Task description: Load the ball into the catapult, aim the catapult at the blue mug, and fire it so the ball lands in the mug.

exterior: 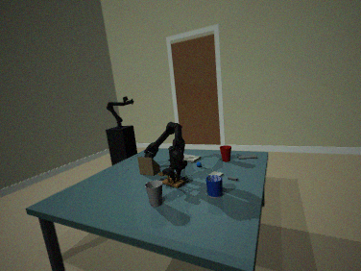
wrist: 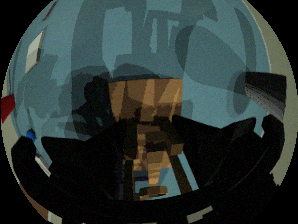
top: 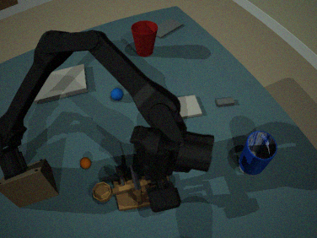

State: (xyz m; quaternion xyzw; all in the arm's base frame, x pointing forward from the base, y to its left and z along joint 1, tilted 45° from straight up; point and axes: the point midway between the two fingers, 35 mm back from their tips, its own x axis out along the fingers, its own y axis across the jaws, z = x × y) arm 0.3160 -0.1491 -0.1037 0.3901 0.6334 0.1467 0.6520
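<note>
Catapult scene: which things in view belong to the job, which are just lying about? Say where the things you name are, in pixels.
Part of the job:
- wooden catapult [top: 126, 202] [exterior: 175, 183], claw [top: 129, 174] shut on it
- blue mug [top: 258, 153] [exterior: 214, 185], the target
- a ball: orange [top: 85, 163] or blue [top: 116, 94] [exterior: 199, 164]; which one is unspecified

Just lying about:
- red cup [top: 144, 39] [exterior: 226, 154]
- gray cup [exterior: 155, 194]
- white slabs [top: 67, 82] [top: 191, 106]

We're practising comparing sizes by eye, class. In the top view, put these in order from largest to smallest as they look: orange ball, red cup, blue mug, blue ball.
1. Blue mug
2. Red cup
3. Blue ball
4. Orange ball

The mug and cup are fairly close.
</note>
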